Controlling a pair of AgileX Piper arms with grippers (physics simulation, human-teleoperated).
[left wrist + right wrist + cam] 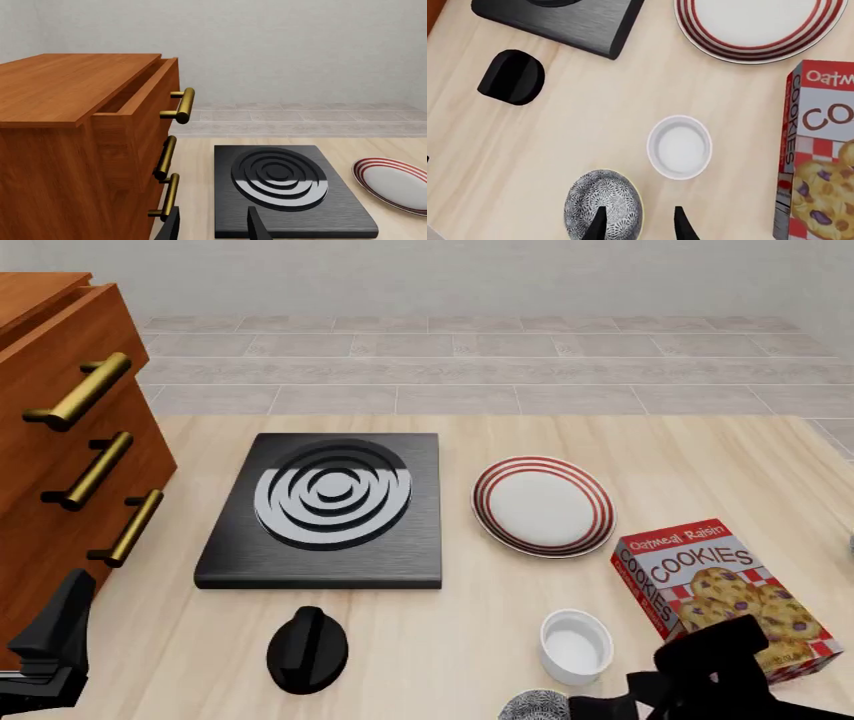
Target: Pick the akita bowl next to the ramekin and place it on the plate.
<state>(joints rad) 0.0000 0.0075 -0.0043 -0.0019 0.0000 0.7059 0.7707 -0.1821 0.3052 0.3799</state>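
I see the desk (534,420) carrying, at its left edge, a wooden drawer cabinet (54,440) with brass handles. The black stove burner (327,510) lies beside the cabinet. To the right of the burner, just apart from it, sits the plate (543,506). The cookie box (721,590) lies near the desk's right edge, nearer to me than the plate. A black knob (307,648) lies on the desk on the near side of the burner. The ramekin (577,645) stands between the knob and the box. The akita bowl (602,202) rests on the desk just beside the ramekin, at the near edge. The right pincer (637,220) hangs over the bowl's rim, fingers apart. The left pincer (212,225) faces the burner, fingers apart, gripping nothing.
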